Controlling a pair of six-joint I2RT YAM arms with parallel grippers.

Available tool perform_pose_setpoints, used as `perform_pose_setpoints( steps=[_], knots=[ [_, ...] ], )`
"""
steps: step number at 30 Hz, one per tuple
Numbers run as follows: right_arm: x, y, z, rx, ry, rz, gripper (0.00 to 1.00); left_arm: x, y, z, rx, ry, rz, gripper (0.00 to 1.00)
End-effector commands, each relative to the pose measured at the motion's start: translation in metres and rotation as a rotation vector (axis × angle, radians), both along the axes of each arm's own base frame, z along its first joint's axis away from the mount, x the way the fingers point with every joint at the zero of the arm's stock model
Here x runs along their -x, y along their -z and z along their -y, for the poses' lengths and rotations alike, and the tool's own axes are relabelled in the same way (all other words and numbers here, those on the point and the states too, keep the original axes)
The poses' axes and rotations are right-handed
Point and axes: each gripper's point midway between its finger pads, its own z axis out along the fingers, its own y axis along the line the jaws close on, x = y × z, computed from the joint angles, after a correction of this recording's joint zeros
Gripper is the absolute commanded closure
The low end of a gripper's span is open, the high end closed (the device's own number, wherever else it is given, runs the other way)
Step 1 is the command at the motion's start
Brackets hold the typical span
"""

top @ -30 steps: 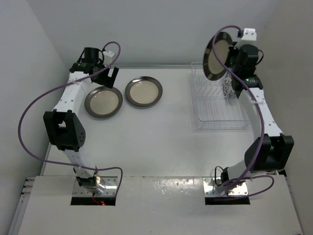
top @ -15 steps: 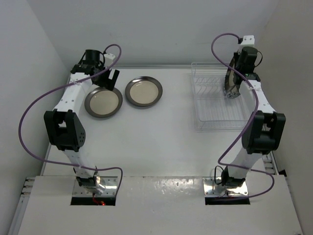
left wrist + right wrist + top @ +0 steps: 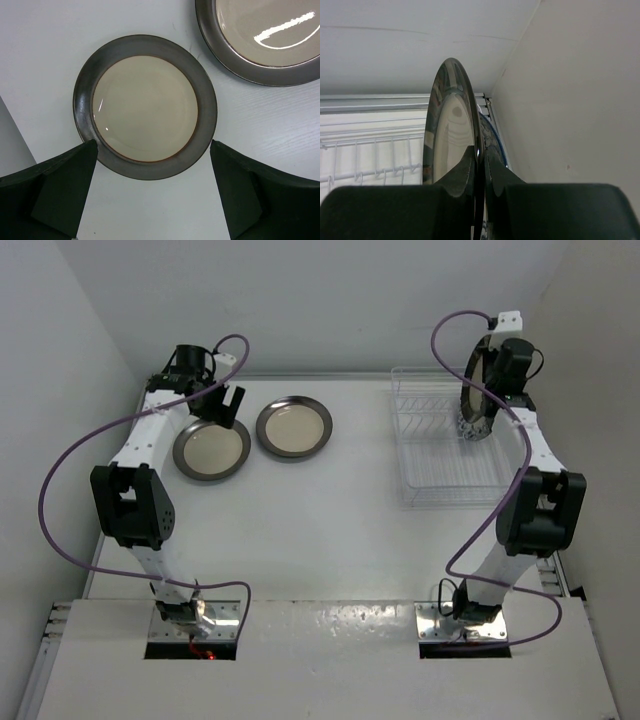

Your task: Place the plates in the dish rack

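Two jobs: the left gripper [image 3: 226, 405] hangs open over a grey-rimmed plate [image 3: 211, 448] lying flat on the counter [image 3: 330, 510], ready to take it, while the right gripper [image 3: 480, 152] pinches a second plate [image 3: 445, 130] upright above the dish rack [image 3: 440, 475] for slotting.

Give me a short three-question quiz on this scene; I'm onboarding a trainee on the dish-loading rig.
1. True or false: the left pincer is shut on a plate.
2. How many plates lie flat on the table? A) one B) two C) four
3. Fill in: the right pincer holds its plate on edge above the ____.

Key: 1. False, it is open, above a plate. 2. B. 3. dish rack.
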Motion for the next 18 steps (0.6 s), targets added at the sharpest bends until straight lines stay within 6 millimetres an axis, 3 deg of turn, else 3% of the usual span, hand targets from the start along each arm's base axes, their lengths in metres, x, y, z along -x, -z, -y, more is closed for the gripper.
perform_pose_setpoints(
  steps=[1, 2, 6, 12, 18],
  knots=[
    [-0.002, -0.126, 0.009, 0.077, -0.053, 0.301, 1.0, -0.001, -0.022, -0.001, 0.014, 0.001, 0.062, 0.0],
    [-0.008, -0.142, 0.003, 0.087, -0.096, 0.326, 1.0, -0.001, -0.022, -0.001, 0.014, 0.001, 0.062, 0.0],
    [-0.008, -0.134, 0.002, 0.083, -0.122, 0.296, 1.0, -0.001, -0.022, -0.001, 0.014, 0.001, 0.062, 0.0],
    [-0.003, -0.094, 0.002, 0.044, -0.113, 0.237, 1.0, -0.001, -0.022, -0.001, 0.008, 0.008, 0.063, 0.0],
    [-0.003, -0.069, 0.001, 0.024, -0.119, 0.198, 1.0, -0.003, -0.026, -0.001, 0.008, 0.008, 0.073, 0.0]
  ],
)
